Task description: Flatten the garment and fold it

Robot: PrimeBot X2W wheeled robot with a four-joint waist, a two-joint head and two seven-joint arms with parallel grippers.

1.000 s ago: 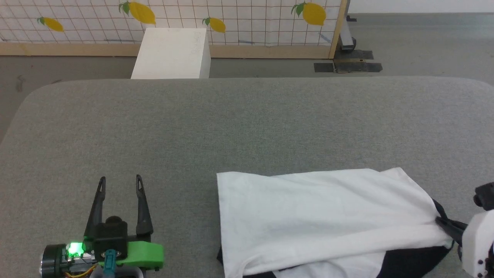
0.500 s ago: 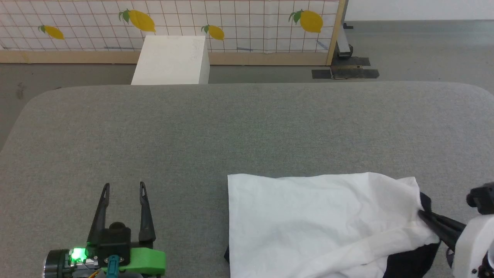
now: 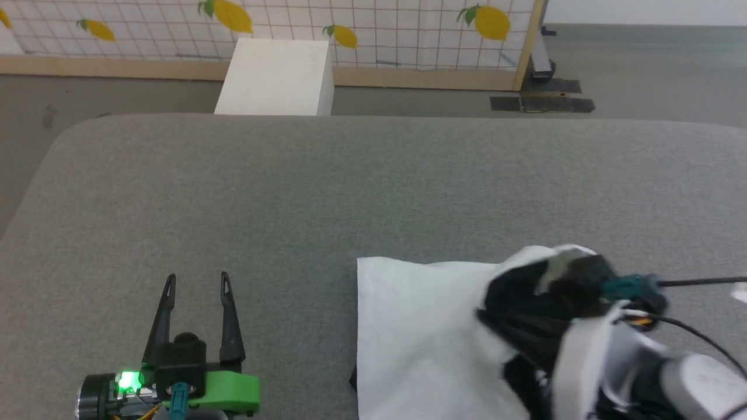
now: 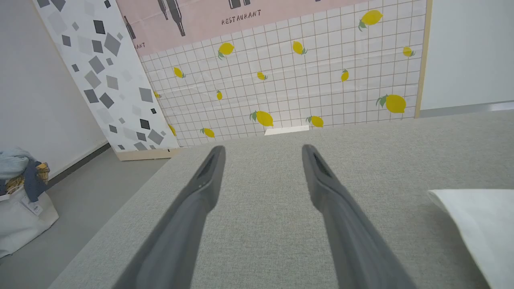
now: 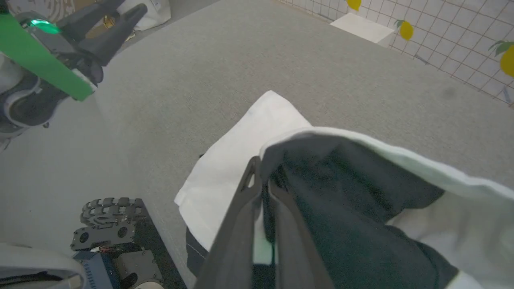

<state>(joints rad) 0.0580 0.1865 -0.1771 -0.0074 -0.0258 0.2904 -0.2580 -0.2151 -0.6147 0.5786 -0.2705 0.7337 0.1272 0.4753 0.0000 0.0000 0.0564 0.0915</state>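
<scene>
Right gripper (image 5: 262, 176) is clamped on the garment (image 5: 237, 152). In the right wrist view its two dark fingers lie pressed together, and a lifted fold of cloth, black on its inner face with a white edge along the top, drapes over and past their tips. In the head view this arm enters from the lower right, blurred, with the raised black-and-white bunch of cloth at its end and the dark fingers showing at its left. The rest of the garment (image 3: 420, 332) lies flat and white on the grey table (image 3: 350, 186), close to the robot's edge and right of centre. Its left edge is straight, and a sliver of black shows under the lower left corner.

Left gripper (image 3: 197, 277) sits low at the near left, well apart from the garment. Its jaws are spread and point away from the robot, with bare table between them, and a green light glows on its green-and-black body. The left wrist view shows the parted fingers (image 4: 209, 176) above the table (image 4: 261, 224), with one white corner of the garment (image 4: 478, 220) at the right.

Beyond the table's far edge a white box (image 3: 277, 76) stands on the grey floor (image 3: 642, 70). Behind it is a wooden-framed panel (image 3: 408, 23) of white tiles printed with lemons. Black tape (image 3: 543, 104) marks the floor by the panel's right post. In the left wrist view a pink poster (image 4: 241, 16) reading "RESTAURANT" hangs above the lemons, and a white bag (image 4: 20, 208) stuffed with clothes sits far left.
</scene>
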